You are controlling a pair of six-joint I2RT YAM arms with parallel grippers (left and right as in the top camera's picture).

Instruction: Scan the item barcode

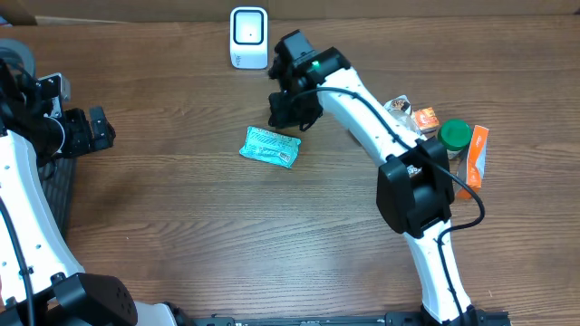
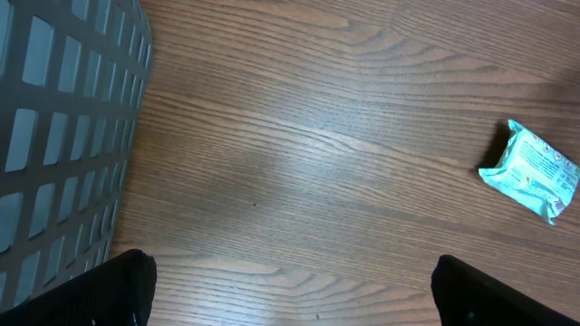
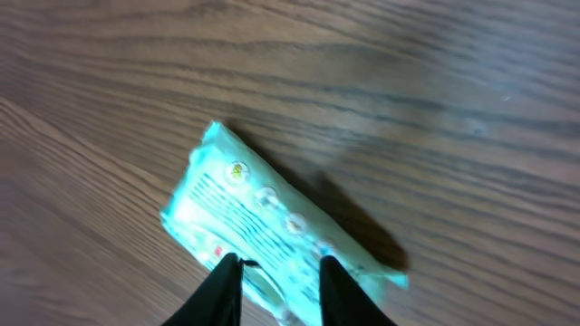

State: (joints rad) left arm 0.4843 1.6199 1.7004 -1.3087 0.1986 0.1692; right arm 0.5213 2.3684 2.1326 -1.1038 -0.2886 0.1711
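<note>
**Item:** teal packet (image 1: 270,147), lying flat near the middle of the worktop (image 1: 181,226). The white scanner (image 1: 248,38) stands apart from it at the far edge.

**Right end effector** (image 3: 281,264): poised over the packet's right end. Its fingers (image 3: 222,294) are narrowly apart with the wrapper's edge showing between them. Cannot tell whether they pinch it.

**Left end effector** (image 1: 91,131): at the far left beside a grey basket (image 2: 54,118), spread wide and holding nothing.

**Other stock:** green-lidded jar (image 1: 454,136) and orange box (image 1: 478,156), at the right.

**Step in hand:** by appearance, picking up the packet.

**Next move calls for:** a firm grip on the thin wrapper, a lift, then carrying it to the scanner with the barcode facing the scanner window.
</note>
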